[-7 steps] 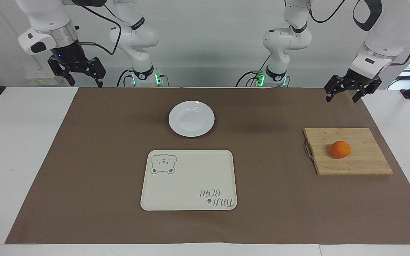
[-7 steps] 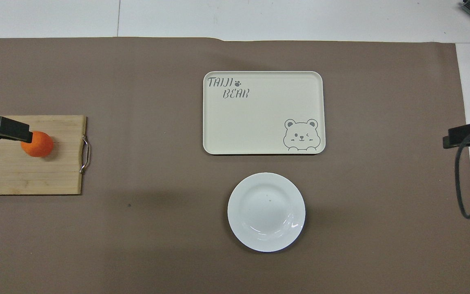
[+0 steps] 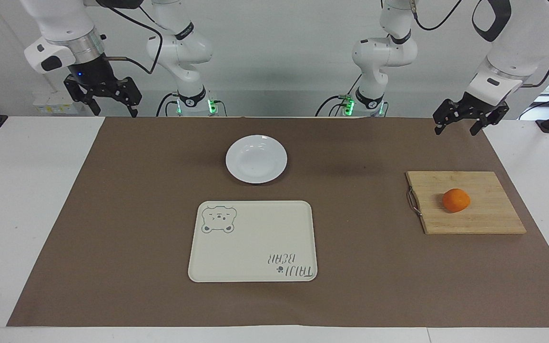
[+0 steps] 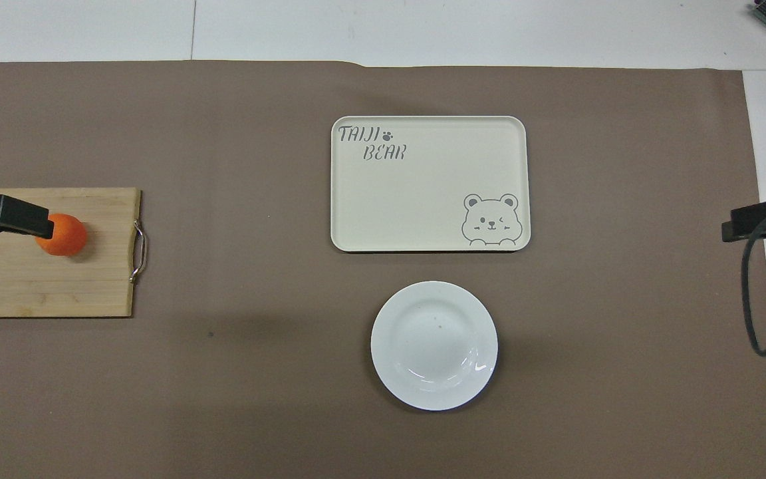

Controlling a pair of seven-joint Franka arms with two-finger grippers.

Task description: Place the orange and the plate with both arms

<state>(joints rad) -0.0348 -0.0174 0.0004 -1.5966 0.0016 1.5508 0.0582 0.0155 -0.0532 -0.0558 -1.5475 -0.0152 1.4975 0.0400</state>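
In the facing view the left pincer has barely moved since half a second ago, and hangs with its fingers apart over the brown mat's edge at the left arm's end of the desk, holding nothing; the right pincer has barely shifted, its fingers also apart and empty, up over the robots' edge of the desk at the right arm's end. Judging by so small a change, the task is only starting and neither thing has been reached. The orange sits on the wooden cutting board near the left arm's end of the desk, well below that pincer. The plate lies empty near the middle of the robots' edge, and the cream tray with its bear drawing, equally empty, lies just beside it toward the desk's edge away from the robots. In the overhead view the left pincer overlaps the orange, but that is likely only the raised tip covering it, since the height is hard to read from above. There the plate and the tray again hold nothing, and the right pincer shows only a tip at the right arm's edge of the desk.
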